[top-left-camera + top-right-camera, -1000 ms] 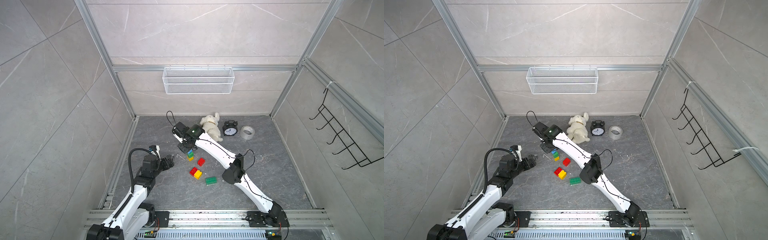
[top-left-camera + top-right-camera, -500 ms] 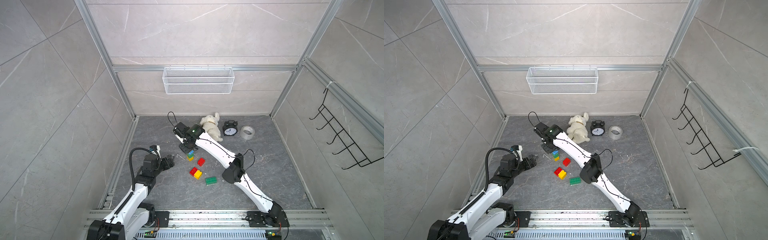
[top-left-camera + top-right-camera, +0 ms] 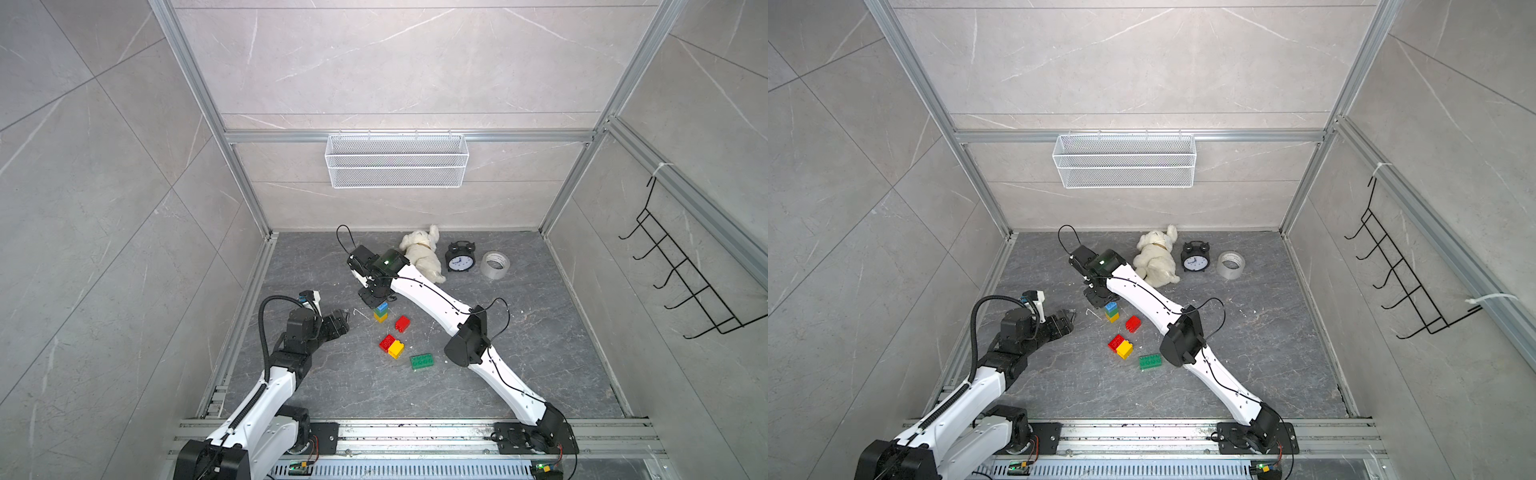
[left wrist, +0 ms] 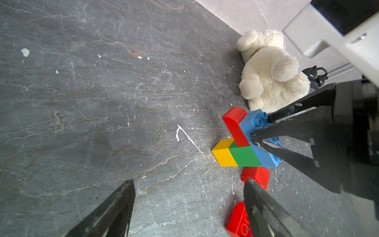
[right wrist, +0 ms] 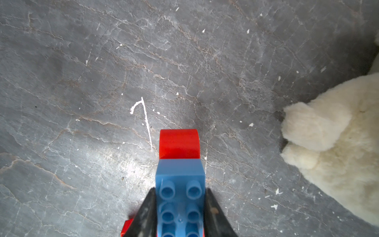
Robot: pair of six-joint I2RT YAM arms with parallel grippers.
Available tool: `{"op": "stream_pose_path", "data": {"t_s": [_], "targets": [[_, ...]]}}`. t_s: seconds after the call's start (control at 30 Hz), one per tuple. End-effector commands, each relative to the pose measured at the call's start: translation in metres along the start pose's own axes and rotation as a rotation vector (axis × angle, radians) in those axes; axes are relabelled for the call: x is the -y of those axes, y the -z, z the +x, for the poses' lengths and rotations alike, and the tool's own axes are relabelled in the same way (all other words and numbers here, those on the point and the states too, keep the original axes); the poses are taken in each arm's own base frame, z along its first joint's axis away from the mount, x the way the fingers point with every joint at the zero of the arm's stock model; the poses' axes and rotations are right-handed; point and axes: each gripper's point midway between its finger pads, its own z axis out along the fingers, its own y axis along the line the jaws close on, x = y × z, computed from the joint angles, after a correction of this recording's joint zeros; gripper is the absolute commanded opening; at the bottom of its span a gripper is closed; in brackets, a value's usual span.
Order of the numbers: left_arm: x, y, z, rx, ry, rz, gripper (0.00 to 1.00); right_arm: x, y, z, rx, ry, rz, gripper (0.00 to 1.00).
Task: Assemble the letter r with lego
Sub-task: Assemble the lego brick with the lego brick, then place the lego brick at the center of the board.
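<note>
Clamping the blue brick point(image 5: 180, 174) by its two long sides, your right gripper point(image 5: 180, 198) has hold of the top of a small stack. The blue one sits over a green brick point(image 4: 244, 156), which sits over a yellow brick point(image 4: 223, 153). A red rounded brick point(image 5: 178, 143) juts out from beneath the blue one's far end.

In both top views you find that stack left of the middle of the dark stone floor point(image 3: 540, 332), under the right arm's wrist. The white plush toy point(image 3: 424, 253) lies behind it by the back wall.

Your left gripper point(image 4: 188, 181) hangs to the stack's left with its jaws spread wide and nothing between them, near the bricks but apart from them.

More lego lies loose nearer the rail: a single red brick point(image 3: 402, 323), a red-and-yellow pair point(image 3: 391, 346) and a long green brick point(image 3: 422, 360). An alarm clock point(image 3: 460, 259) and a tape roll point(image 3: 494, 264) sit beside the toy.
</note>
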Motion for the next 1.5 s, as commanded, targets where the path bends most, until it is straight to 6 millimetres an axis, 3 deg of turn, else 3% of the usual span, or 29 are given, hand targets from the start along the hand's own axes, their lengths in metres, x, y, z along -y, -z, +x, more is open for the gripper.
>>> {"op": "stream_pose_path", "data": {"t_s": [0.0,0.37,0.53,0.8,1.07,1.2,1.33,1.47], "targets": [[0.001,0.000,-0.004,0.023,-0.019,0.011,0.86,-0.007,-0.027,0.037,-0.161,0.003,-0.022,0.17],[-0.001,0.002,-0.003,0.024,-0.021,0.002,0.86,-0.008,-0.047,0.059,-0.211,-0.009,-0.022,0.16],[-0.001,0.001,-0.002,0.020,-0.021,0.000,0.86,-0.010,-0.032,0.051,-0.156,-0.010,-0.037,0.16],[0.001,0.006,-0.011,0.034,-0.049,-0.011,0.92,-0.025,0.003,0.015,-0.017,0.020,-0.159,0.16],[0.012,0.025,-0.046,0.194,-0.148,-0.009,0.92,-0.029,0.039,-0.007,0.064,0.051,-0.243,0.16],[0.036,0.034,-0.058,0.278,-0.217,0.102,0.88,-0.027,0.048,-0.013,0.097,0.029,-0.315,0.16],[0.076,0.037,-0.037,0.345,-0.397,0.309,0.86,-0.025,0.063,-0.019,0.133,0.007,-0.408,0.16],[0.105,0.038,-0.007,0.383,-0.700,0.339,0.86,-0.021,0.082,-0.024,0.171,0.001,-0.476,0.16]]}}
